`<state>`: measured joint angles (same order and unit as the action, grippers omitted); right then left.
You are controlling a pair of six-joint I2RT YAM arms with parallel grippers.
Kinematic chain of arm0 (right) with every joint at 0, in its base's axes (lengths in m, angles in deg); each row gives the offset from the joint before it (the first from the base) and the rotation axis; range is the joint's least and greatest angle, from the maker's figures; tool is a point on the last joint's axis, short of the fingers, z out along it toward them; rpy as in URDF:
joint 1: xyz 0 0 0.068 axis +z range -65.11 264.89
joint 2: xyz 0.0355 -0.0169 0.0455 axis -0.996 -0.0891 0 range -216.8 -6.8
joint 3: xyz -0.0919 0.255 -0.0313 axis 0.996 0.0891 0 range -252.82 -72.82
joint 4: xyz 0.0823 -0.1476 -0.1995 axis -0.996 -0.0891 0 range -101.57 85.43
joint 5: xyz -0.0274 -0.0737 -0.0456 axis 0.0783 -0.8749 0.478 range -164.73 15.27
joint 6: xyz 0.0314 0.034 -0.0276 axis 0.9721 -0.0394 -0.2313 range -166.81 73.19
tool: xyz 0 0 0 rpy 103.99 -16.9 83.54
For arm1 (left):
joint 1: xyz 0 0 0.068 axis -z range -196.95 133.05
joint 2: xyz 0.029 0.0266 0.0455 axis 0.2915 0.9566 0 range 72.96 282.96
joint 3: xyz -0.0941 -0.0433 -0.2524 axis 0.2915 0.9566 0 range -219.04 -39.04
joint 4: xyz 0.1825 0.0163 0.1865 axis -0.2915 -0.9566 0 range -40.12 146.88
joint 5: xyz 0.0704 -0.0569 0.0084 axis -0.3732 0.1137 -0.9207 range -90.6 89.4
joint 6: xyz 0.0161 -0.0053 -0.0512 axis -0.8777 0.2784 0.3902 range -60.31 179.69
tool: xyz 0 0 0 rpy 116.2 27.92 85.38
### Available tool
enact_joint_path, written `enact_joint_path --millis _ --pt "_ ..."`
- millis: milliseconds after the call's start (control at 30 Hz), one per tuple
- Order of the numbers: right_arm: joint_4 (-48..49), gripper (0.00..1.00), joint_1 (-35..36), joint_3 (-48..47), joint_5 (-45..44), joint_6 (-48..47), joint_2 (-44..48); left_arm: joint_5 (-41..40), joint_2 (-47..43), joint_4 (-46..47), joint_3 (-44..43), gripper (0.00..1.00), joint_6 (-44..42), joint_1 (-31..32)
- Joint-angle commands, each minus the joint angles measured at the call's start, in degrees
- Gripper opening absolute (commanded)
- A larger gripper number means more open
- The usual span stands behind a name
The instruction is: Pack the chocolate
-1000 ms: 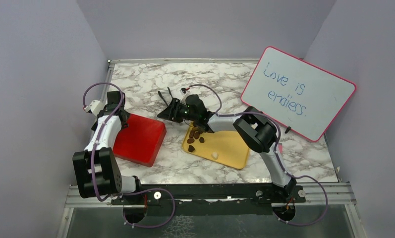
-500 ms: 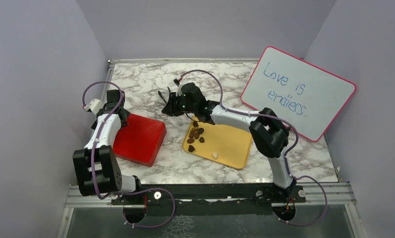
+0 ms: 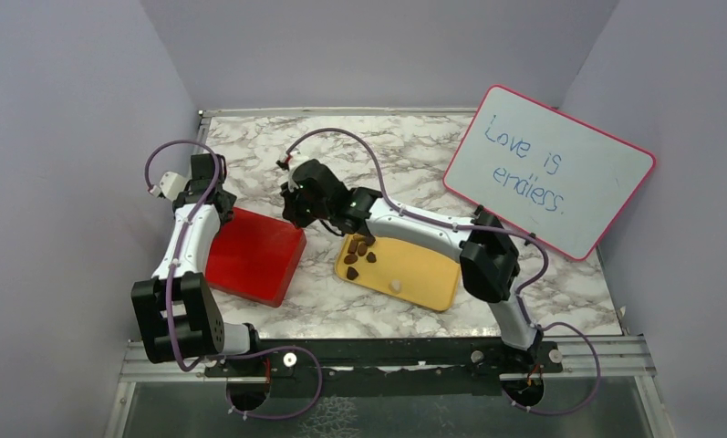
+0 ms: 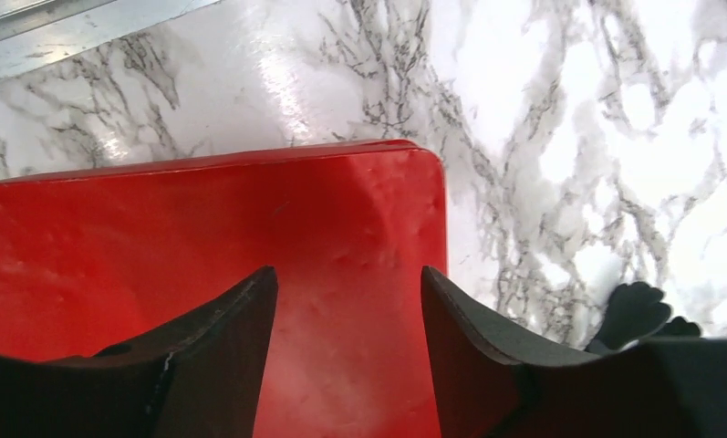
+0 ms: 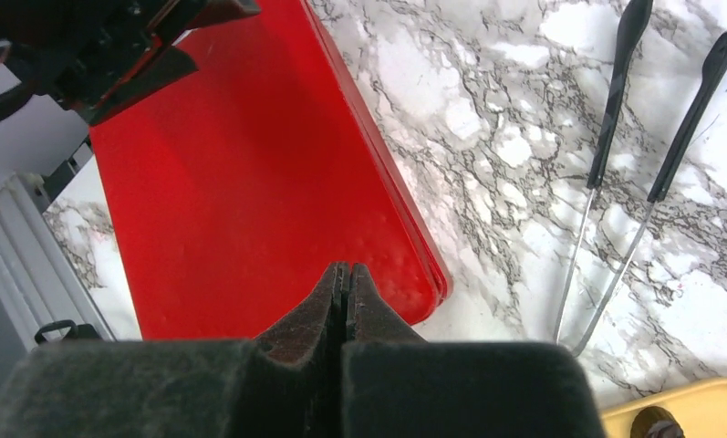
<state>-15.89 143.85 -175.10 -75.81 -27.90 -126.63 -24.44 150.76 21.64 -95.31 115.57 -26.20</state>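
Several dark brown pieces of the chocolate (image 3: 360,250) lie at the back left of a yellow tray (image 3: 423,269), and a cream-white piece (image 3: 395,286) lies near its front. One dark piece (image 5: 656,424) shows at the tray's corner (image 5: 697,406) in the right wrist view. A red box (image 3: 254,260) with its lid on sits left of the tray. My left gripper (image 4: 346,274) hovers open over the lid (image 4: 159,237), empty. My right gripper (image 5: 344,269) is shut on nothing above the box's back right corner (image 5: 250,201).
Black-handled metal tongs (image 5: 615,119) lie on the marble table between the box and the tray's far side. A pink-framed whiteboard (image 3: 549,172) leans at the back right. Purple walls close in the table on three sides.
My right arm has risen and turned its wrist near the red box's corner, and its jaws have shut. My left gripper's jaws have narrowed somewhat above the lid.
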Motion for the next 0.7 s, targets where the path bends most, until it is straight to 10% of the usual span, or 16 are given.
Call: enact_joint_path --millis 0,667 --pt "-8.5 0.01 2.2 -6.6 -8.3 -3.7 -3.7 -0.6 -0.3 1.1 -2.6 0.58 2.0 -0.1" --pt "-13.3 0.01 3.7 -6.7 -16.6 -4.8 -10.9 3.5 2.1 7.0 -2.7 0.56 1.3 -0.1"
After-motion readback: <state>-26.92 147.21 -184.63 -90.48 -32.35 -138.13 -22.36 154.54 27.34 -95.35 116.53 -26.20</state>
